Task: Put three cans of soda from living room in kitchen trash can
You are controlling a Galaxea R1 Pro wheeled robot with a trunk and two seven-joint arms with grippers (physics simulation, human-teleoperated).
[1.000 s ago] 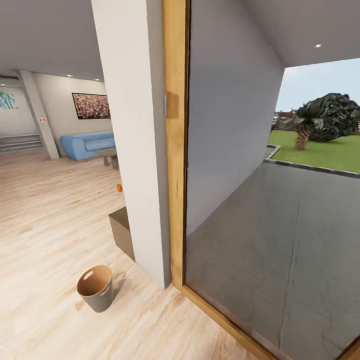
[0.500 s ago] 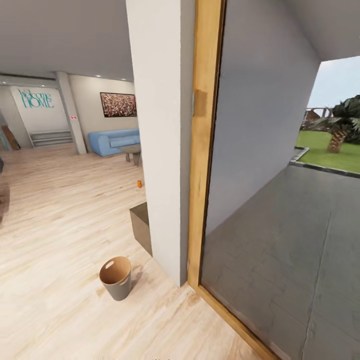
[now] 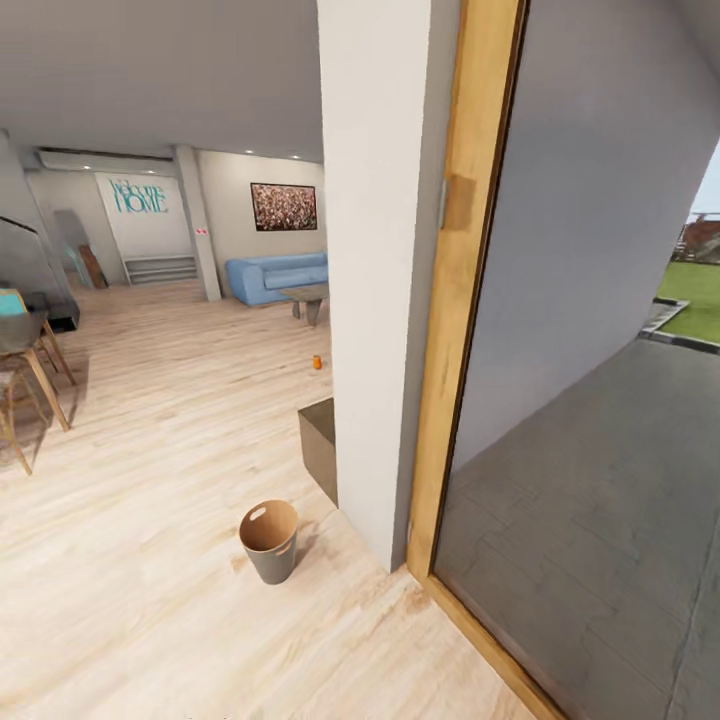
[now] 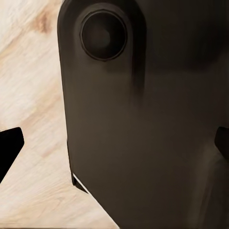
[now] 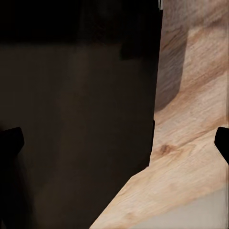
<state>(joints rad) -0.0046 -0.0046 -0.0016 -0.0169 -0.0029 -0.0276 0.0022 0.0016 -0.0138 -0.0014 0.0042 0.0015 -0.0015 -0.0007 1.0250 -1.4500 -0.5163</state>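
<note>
1 orange soda can [image 3: 317, 362] far on floor, trash can [image 3: 269, 541] near; both grippers' fingertips spread wide, empty.

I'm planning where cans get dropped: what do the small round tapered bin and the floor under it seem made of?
The small round tapered bin looks like moulded plastic: matte grey outside, smooth brown inside, with cut-out handle slots. The floor looks like light wood planks, with visible grain and seams.

Bright, even daylight in the head view, edges stretched wide; both wrist views dark and blurred.
</note>
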